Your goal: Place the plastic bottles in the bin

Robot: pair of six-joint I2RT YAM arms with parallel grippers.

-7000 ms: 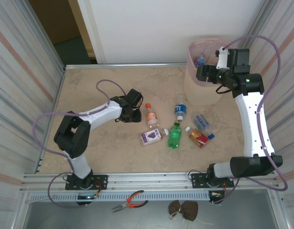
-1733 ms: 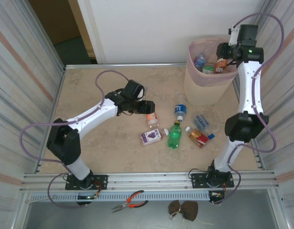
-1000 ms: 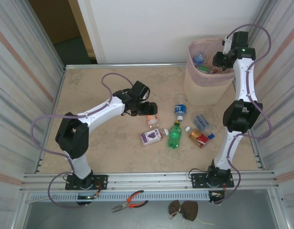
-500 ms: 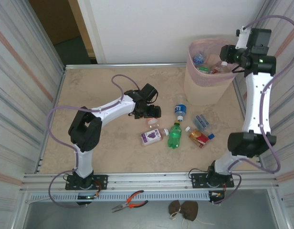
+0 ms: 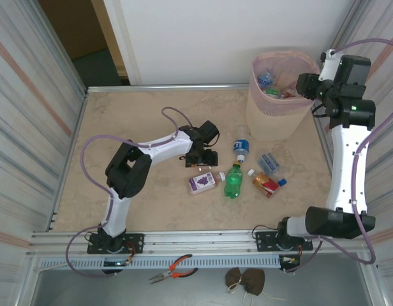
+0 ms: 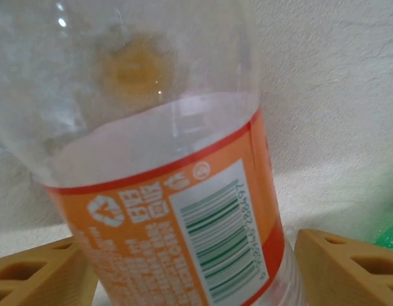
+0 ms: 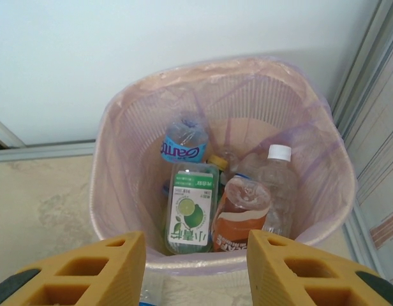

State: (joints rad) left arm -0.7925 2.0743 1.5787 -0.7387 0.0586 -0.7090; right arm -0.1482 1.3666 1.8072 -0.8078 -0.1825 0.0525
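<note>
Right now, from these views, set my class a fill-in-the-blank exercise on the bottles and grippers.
The fingers of the left gripper flank a clear bottle with an ___ label.
The right gripper hovers above the bin, its jaws ___.
Just left of the green bottle lies a small bottle with a ___ label.
In the bin, the tall bottle at the right has a ___ cap.
Missing words: orange, open, purple, white.

A beige, marble-patterned surface [image 5: 133, 121] fills the middle of the enclosure. Behind it stands a plain white wall [image 5: 235, 38], evenly lit. Ribbed metal panels close off the left side [image 5: 30, 102] and the right side [image 5: 385, 32]. At the far left corner a dark doorway [image 5: 97, 64] opens beside a brown wooden panel [image 5: 69, 22]. An aluminium rail [image 5: 203, 239] runs along the near edge.
</note>
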